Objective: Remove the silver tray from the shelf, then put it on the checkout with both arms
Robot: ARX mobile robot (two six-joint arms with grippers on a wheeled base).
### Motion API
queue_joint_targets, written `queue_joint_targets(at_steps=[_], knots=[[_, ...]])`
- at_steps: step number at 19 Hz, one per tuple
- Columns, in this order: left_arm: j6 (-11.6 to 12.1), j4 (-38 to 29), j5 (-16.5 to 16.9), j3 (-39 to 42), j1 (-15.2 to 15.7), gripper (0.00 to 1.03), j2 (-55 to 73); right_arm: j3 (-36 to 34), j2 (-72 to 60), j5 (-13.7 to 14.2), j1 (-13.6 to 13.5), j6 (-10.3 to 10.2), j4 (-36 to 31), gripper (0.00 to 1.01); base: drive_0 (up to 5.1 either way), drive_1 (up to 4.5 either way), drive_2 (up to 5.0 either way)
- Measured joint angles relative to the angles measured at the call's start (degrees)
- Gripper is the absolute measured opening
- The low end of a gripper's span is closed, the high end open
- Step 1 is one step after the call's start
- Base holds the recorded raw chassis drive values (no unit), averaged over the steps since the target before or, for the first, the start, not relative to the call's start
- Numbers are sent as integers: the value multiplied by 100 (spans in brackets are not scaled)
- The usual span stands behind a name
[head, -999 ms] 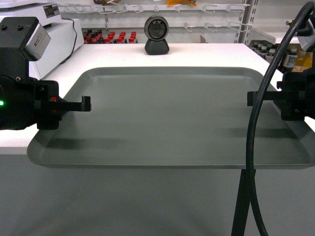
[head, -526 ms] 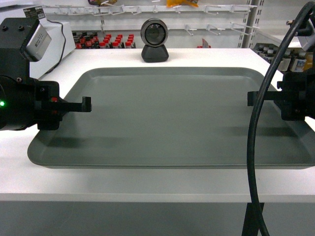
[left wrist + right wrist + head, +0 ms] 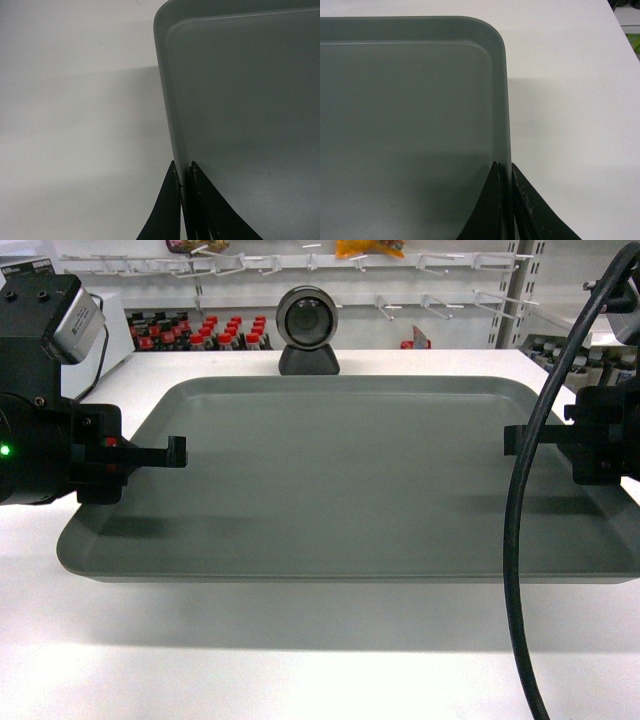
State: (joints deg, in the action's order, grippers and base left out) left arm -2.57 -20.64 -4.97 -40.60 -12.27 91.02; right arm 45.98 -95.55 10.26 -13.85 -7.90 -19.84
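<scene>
Silver tray [image 3: 345, 480] held level between both hands, casting a shadow on the white worktop [image 3: 300, 650] below; touching or not, cannot tell. Left hand [image 3: 183, 181] clenched on left rim, one finger either side. Right hand [image 3: 506, 176] clenched likewise on right rim. Round grey camera [image 3: 307, 328] on worktop beyond tray's far edge, well apart from both hands.

Looking down the right gripper [image 3: 504, 172], its two black fingers [image 3: 489, 210] are pinched tight on the raised rim of the silver tray [image 3: 405, 125], one finger inside the rim and one outside. The tray fills the left side, its rounded corner up top. Plain white checkout [image 3: 570, 100] runs along the right.
</scene>
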Motion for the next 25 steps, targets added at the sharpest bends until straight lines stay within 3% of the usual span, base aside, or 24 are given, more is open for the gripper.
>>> queue_joint_targets(at_steps=[15, 16, 17, 18, 19, 25], knots=[[0, 7, 2, 0, 0, 3, 0, 0, 0, -2, -2, 0, 2, 3, 0, 21, -20], [-4, 9, -22, 0, 0, 3, 0, -109, -46, -63, 0, -52, -494, 3, 0, 0, 0], [-396, -96, -879, -50, -192, 3, 4, -404, -289, -326, 2, -299, -1858, 2, 0, 0, 0], [-669, -129, -1574, -149, -337, 3, 4, -420, -474, -332, -15, -332, -2402, 2, 0, 0, 0], [-730, -177, -1773, -236, -387, 3, 15, -369, -531, -376, -7, -354, -2568, 2, 0, 0, 0], [-702, -280, -1613, -748, -361, 3, 809, 83, -763, -431, 79, -343, -2079, 2, 0, 0, 0]])
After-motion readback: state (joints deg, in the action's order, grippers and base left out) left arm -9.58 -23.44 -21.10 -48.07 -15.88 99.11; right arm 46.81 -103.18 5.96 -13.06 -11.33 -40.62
